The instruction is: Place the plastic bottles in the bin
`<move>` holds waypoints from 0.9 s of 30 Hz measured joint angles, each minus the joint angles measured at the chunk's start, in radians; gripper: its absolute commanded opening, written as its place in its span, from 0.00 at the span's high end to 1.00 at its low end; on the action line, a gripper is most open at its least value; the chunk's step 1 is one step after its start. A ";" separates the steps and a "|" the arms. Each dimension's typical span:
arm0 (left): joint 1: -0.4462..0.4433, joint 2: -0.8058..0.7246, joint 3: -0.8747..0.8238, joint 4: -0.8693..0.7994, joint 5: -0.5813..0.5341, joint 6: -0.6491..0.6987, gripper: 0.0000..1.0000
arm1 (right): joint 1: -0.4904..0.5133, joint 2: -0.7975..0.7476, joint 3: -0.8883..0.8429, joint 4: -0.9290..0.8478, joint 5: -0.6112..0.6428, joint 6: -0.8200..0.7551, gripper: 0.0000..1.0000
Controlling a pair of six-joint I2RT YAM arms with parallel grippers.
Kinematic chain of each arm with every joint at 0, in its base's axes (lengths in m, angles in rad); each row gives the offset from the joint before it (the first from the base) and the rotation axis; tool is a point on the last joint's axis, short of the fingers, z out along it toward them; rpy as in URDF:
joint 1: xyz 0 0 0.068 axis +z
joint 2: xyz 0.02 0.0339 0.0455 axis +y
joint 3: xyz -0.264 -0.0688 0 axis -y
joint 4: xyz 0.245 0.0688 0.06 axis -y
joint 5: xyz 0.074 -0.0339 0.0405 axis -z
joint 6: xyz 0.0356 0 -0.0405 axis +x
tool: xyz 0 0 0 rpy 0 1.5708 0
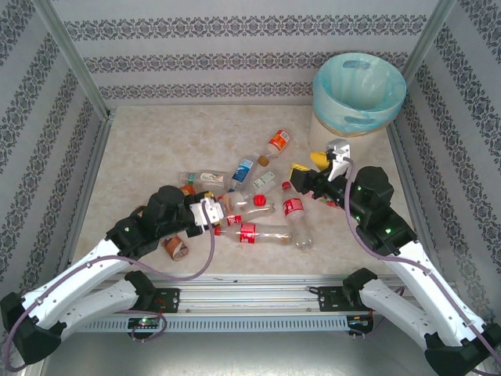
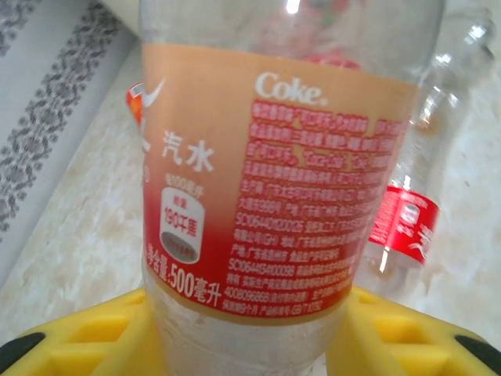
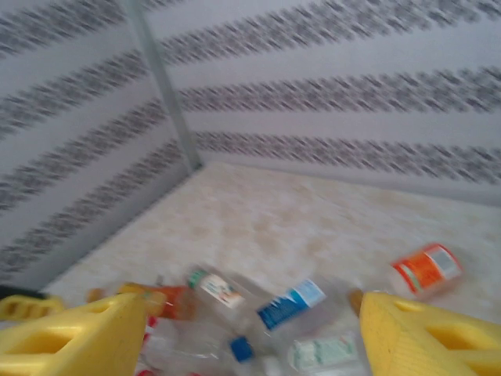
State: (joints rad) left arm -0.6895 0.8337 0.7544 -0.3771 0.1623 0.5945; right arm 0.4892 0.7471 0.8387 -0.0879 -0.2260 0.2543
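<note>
Plastic bottles [image 1: 258,233] lay scattered over the middle of the surface [image 1: 149,149] in the top view, mostly on their sides. The bin [image 1: 325,125] stood at the far right corner, lined with a blue-green bag and well apart from the pile. An orange-labelled bottle [image 1: 278,142] lay nearest the bin, with a blue-labelled bottle [image 1: 243,170] just left of it. A brown bottle [image 1: 177,247] lay near the front edge under the left arm. The left hand [image 1: 215,213] sat at the left end of the pile, against a red-labelled bottle. The right hand [image 1: 308,164] hovered at the right end of the pile, between the bottles and the bin.

Left wrist view: the left hand [image 2: 250,348] held a Coke bottle [image 2: 274,196], with yellow fingers [image 2: 94,337] closed against both sides of its clear body below the red-orange label. A second red-labelled bottle [image 2: 411,227] lay on the surface just behind it to the right.

Right wrist view (blurred): the right hand [image 3: 258,345] was spread wide, with nothing between its yellow fingers [image 3: 430,337]. Past them lay the blue-labelled bottle [image 3: 290,304], the orange-labelled bottle [image 3: 427,270] off to the right, and a white-labelled bottle [image 3: 219,288] to the left, all on the surface.
</note>
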 measured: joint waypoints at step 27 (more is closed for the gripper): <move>0.109 0.053 0.098 0.033 0.204 -0.241 0.57 | 0.190 0.335 0.246 0.030 -0.345 0.058 0.47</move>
State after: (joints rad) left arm -0.5804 0.8867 0.8520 -0.3443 0.3668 0.3538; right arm 0.6792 1.0821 1.0847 -0.0578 -0.5713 0.3119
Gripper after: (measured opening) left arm 0.439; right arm 0.559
